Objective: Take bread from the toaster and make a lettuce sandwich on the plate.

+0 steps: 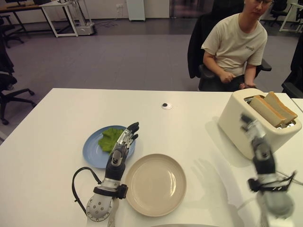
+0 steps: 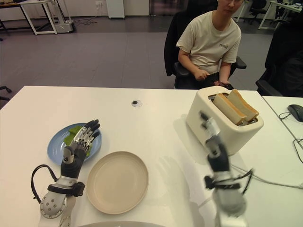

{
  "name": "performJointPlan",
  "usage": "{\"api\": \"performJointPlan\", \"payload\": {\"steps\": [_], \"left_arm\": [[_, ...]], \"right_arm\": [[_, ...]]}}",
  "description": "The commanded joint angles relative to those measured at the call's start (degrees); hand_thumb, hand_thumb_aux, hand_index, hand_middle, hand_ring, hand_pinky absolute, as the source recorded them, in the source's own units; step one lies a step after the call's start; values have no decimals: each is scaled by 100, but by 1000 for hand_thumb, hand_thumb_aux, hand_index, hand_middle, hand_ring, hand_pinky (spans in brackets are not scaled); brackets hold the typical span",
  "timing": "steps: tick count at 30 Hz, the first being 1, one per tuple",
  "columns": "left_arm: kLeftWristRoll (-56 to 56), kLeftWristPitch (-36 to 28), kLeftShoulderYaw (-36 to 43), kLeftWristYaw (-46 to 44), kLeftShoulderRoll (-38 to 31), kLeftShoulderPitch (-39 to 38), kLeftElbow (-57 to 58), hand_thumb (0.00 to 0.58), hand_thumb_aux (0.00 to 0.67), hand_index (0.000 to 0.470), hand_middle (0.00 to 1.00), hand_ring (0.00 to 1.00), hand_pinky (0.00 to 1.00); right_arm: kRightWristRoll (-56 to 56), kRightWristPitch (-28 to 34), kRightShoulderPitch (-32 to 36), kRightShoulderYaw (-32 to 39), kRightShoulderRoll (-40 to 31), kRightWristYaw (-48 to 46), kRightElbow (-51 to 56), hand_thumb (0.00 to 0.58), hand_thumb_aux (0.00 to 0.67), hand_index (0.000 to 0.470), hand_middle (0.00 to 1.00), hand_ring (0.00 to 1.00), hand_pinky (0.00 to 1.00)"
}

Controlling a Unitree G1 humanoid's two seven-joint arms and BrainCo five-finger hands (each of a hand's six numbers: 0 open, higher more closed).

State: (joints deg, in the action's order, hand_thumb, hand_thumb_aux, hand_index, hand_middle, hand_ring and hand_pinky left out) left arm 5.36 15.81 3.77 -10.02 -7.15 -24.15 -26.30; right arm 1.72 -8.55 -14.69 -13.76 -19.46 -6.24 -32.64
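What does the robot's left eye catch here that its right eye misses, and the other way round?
Left eye: the seat and back of a black office chair, at the left edge. Right eye: what looks like a mouse on the next table, far right. Both: toaster with two bread slices, lettuce on the blue plate, the beige plate, left hand by the lettuce, right hand by the toaster.
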Motion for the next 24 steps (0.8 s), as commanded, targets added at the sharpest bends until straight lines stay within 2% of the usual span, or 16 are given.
{"api": "performJointPlan", "payload": {"steps": [1, 5, 10, 15, 17, 18, 19, 24], "left_arm": [[-80, 27, -155, 37, -39, 73, 113, 0, 0, 0, 0, 0, 0], [-74, 76, -246, 33, -49, 81, 141, 0, 0, 0, 0, 0, 0], [-8, 170, -517, 1, -147, 76, 247, 0, 0, 0, 0, 0, 0], [132, 246, -766, -55, -165, 79, 451, 0, 0, 0, 0, 0, 0], [135, 266, -794, -66, -154, 59, 438, 0, 0, 0, 0, 0, 0], [140, 273, -806, -74, -154, 46, 427, 0, 0, 0, 0, 0, 0], [148, 275, -818, -83, -157, 37, 420, 0, 0, 0, 0, 0, 0], [165, 269, -862, -128, -168, 12, 400, 0, 0, 0, 0, 0, 0]], "right_arm": [[-70, 775, 670, -1038, -1143, -378, 223, 0, 0, 0, 0, 0, 0], [-363, 828, 820, -1606, -2025, -733, 1351, 0, 0, 0, 0, 0, 0], [-779, 323, 1036, -1564, -2623, -782, 3231, 5, 3, 2, 0, 0, 0], [-978, 0, 1457, -1223, -2750, -676, 4436, 194, 123, 87, 0, 0, 0], [-1114, -115, 1618, -974, -2731, -619, 4782, 319, 221, 155, 0, 0, 0], [-1172, -166, 1700, -851, -2702, -583, 4916, 415, 313, 219, 0, 0, 0], [-1217, -219, 1760, -755, -2684, -545, 5018, 449, 352, 247, 0, 0, 0], [-1274, -340, 1963, -464, -2650, -384, 5225, 470, 378, 265, 0, 0, 0]]}}
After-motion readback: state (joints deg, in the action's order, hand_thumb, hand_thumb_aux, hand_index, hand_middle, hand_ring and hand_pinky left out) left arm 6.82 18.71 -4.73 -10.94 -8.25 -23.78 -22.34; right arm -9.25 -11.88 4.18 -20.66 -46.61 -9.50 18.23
